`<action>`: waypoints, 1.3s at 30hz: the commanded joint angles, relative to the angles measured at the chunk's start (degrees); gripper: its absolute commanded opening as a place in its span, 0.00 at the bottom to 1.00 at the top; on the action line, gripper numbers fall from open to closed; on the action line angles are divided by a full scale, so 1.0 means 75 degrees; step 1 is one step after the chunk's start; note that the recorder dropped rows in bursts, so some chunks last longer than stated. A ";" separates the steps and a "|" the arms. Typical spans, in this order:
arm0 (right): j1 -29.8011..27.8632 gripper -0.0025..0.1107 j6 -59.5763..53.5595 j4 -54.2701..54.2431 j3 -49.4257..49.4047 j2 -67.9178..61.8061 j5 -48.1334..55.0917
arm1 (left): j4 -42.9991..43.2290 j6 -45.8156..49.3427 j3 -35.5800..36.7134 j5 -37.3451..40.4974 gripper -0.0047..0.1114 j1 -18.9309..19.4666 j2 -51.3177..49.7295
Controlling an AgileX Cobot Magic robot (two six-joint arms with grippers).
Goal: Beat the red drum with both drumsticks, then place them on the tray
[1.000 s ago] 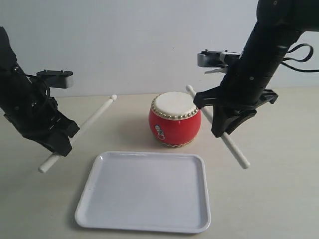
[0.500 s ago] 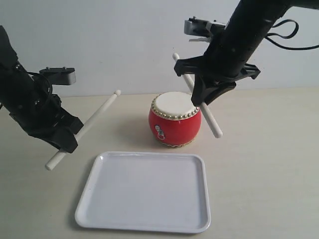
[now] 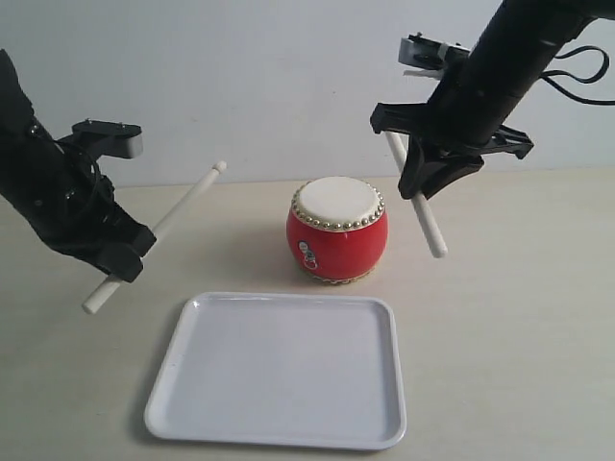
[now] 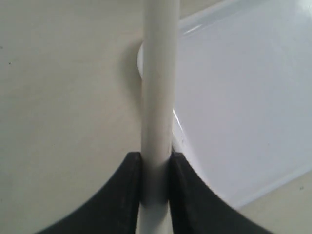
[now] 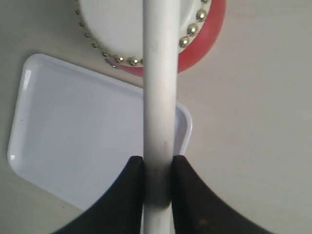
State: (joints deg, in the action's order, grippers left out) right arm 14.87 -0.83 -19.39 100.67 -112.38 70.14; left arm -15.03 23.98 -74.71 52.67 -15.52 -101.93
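Note:
The red drum (image 3: 337, 230), with its cream skin and gold studs, stands behind the white tray (image 3: 279, 370). My left gripper (image 3: 113, 257) is shut on a cream drumstick (image 3: 178, 207) that slants up toward the drum, its tip well short of it. Raised at the drum's right, my right gripper (image 3: 418, 178) is shut on the other drumstick (image 3: 430, 229), whose lower end hangs beside the drum. In the left wrist view the stick (image 4: 159, 92) crosses the tray's corner (image 4: 234, 97). In the right wrist view the stick (image 5: 159, 87) runs over the drum (image 5: 195, 34) and tray (image 5: 83, 146).
The beige tabletop (image 3: 519, 336) spreads around the tray and drum. A plain pale wall (image 3: 269, 77) closes the back.
My right arm swung up over the drum, then drew back to the right with its stick. My left arm shifted slightly with its stick.

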 commanded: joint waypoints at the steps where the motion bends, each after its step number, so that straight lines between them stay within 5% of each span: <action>1: 0.0064 0.02 -0.0082 -0.0279 -0.0212 -0.0141 -0.0023 | 0.0030 -0.0025 0.0011 -0.0310 0.04 -0.0016 0.0080; 7: 0.0064 0.02 -0.0275 -0.0243 -0.1027 -0.0088 -0.0023 | 0.0030 -0.0025 0.0011 -0.0480 0.04 -0.0016 0.0080; 20: 0.0418 0.02 -0.0469 -0.0519 -0.0144 -0.0322 -0.0023 | -0.0077 -0.0025 0.0011 -0.0418 0.04 -0.0016 -0.0007; 24: 0.0418 0.02 -0.0206 -0.0374 -0.1549 -0.0668 -0.0023 | -0.0077 0.0024 0.0011 -0.0262 0.04 -0.0016 -0.0007; 31: 0.0418 0.02 -0.0515 -0.0283 -0.1162 -0.0200 -0.0023 | -0.0314 0.0411 0.0011 -0.0447 0.04 -0.0016 -0.0007; 39: 0.0038 0.02 -0.0471 0.0663 -0.1190 0.0594 -0.0023 | -0.0135 0.0976 -0.1002 0.0722 0.04 -0.0693 -0.0448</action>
State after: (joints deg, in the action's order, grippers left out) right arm 16.62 -4.06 -15.99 93.01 -109.07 69.88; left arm -16.89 30.50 -78.35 54.07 -18.36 -103.93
